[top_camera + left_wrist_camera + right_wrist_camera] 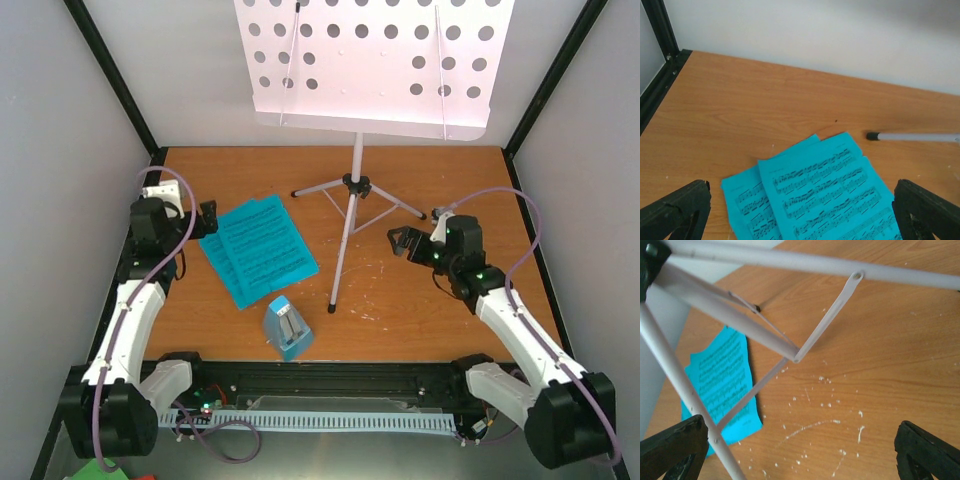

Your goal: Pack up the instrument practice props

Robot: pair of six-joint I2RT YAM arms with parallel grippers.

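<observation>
I see left jaws open beside bright-blue sheet-music pages [258, 250], right jaws open at the grey tripod music stand's [357, 160] three o'clock.

L arm [130, 315] rises from its base at 7 o'clock, elbow bent, wrist out at 10 o'clock. L gripper [209, 218] faces 3 o'clock, jaws spread wide. R arm [525, 340] climbs from 5 o'clock, wrist near 3. R gripper [398, 242] noses toward 9 o'clock, jaws wide too. Wrist cams: black fingers [675, 212] at 7 and 5 o'clock.
</observation>
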